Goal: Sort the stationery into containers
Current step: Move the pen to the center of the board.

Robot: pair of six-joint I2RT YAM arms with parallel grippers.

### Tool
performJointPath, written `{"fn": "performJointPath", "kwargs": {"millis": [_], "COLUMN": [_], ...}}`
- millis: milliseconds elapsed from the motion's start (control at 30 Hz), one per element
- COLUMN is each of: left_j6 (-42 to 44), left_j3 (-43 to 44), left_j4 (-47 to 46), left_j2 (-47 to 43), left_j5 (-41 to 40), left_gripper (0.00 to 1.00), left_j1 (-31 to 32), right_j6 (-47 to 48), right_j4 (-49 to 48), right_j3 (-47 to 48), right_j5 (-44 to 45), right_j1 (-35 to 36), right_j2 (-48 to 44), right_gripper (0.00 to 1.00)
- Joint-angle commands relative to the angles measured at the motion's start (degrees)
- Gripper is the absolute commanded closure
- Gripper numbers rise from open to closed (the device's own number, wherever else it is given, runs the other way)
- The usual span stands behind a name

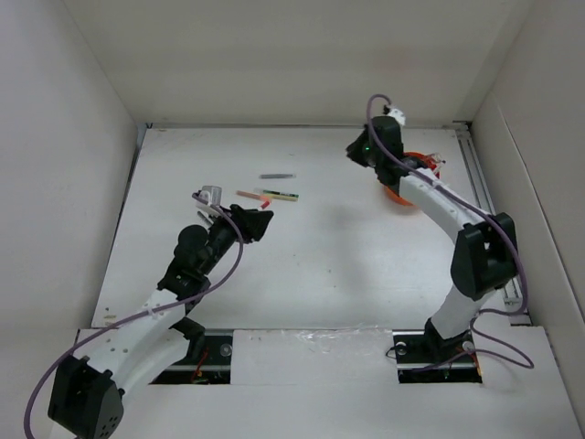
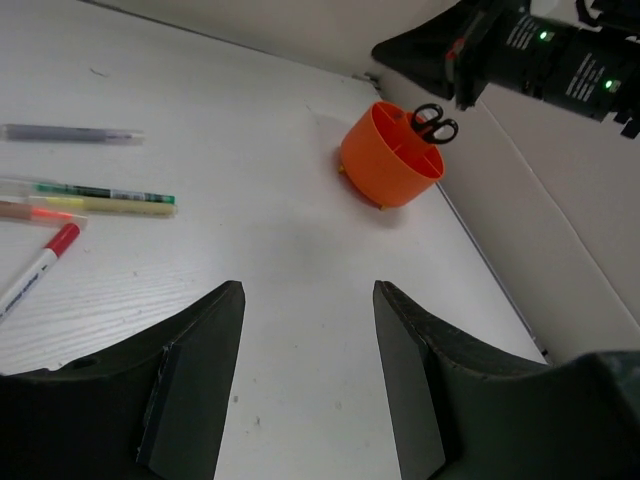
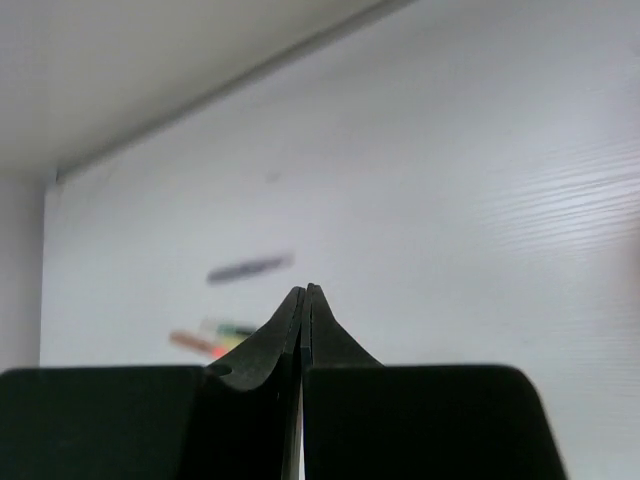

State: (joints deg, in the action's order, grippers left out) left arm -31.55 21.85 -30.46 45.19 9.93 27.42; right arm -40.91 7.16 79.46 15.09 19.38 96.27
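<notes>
Reaching for the pens (image 2: 100, 198), we reckon, suits the left gripper (image 2: 308, 290), half-open and empty: they lie crosswise just ahead-left. The right gripper (image 3: 303, 292), pinched closed on nothing, hangs by the organiser (image 2: 385, 165).

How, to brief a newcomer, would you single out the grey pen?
On the white table, left of the orange organiser, pens lie ahead of the left claw. The grey pen lies alone beyond them, nearest the back wall. Its neighbours are pink, red or green-yellow; it alone is dull grey.
</notes>
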Motion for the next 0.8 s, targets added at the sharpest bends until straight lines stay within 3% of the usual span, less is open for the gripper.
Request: {"fn": "performJointPath", "kwargs": {"millis": [0,167,333,400,433,533,633,767], "left_j6": [0.17,-1.06,-2.72,-2.73,-2.73,-2.73,-2.73,-2.73], "left_j3": [-1.28,-1.28,-2.86,-4.70,-5.23,-5.94,-5.94,-4.01], "left_j4": [0.05,3.82,7.51,7.52,7.52,7.52,7.00,7.52], "left_j2": [-2.30,-6.16,-14.23,-19.23,-20.65,-23.30,-22.00,-18.21], "left_j5": [-4.84,-11.07,-17.92,-19.33,-20.03,-20.13,-19.25,-16.53], "left_gripper": [0.49,0.49,0.49,0.49,0.47,0.44,0.44,0.44], "left_j1": [0.35,0.35,0.35,0.35,0.35,0.35,0.35,0.35], "right_j6": [6.18,12.51,13.57,12.09,11.38,8.48,4.71,0.92], "right_j4": [-2.61,0.74,10.29,14.01,14.98,18.14,21.58,25.44], "right_j3": [3.83,10.96,22.73,29.50,30.92,35.05,38.74,43.75], "right_j5": [-17.19,-16.59,-9.93,-7.02,-4.57,-1.22,1.69,4.86], "right_j1": [6.69,17.43,24.91,26.06,26.06,27.47,27.47,27.47], "right_j2": [4.44,14.81,24.04,28.70,29.84,33.89,37.05,40.66], "right_gripper": [1.00,1.00,0.99,0.91,0.78,0.55,0.41,0.31]}}
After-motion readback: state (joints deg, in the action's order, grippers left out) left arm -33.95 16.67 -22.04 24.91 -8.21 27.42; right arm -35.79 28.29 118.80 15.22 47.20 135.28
